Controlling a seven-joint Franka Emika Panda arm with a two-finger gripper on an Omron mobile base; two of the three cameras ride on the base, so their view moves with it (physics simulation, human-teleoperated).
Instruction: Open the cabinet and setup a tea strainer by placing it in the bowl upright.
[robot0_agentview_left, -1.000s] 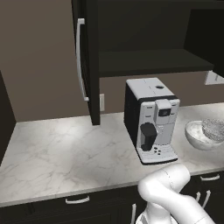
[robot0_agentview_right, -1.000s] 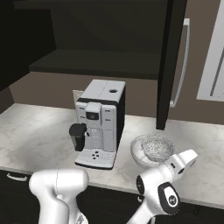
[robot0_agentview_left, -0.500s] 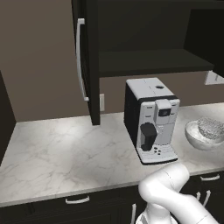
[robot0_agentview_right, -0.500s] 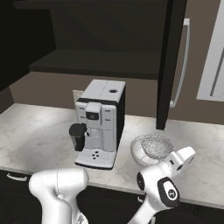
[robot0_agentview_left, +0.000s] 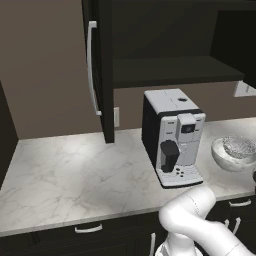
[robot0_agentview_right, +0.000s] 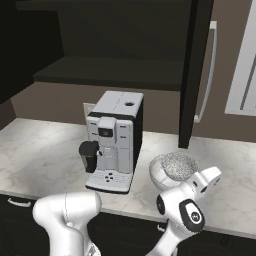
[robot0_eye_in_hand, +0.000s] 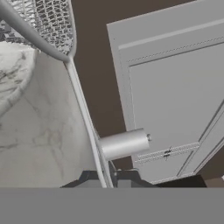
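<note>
tea strainer (robot0_agentview_right: 179, 165) basket over bowl (robot0_agentview_right: 159, 172) (cabinet (robot0_agentview_left: 105, 75) open), gripper (robot0_eye_in_hand: 107, 177) seemingly pinching its handle

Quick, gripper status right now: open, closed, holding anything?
Gripper: closed on the tea strainer, pinching its thin handle between the fingertips; the mesh basket is held over the bowl.

Two base views flanking the bowl (robot0_agentview_left: 233, 152); hand view close beside it.
</note>
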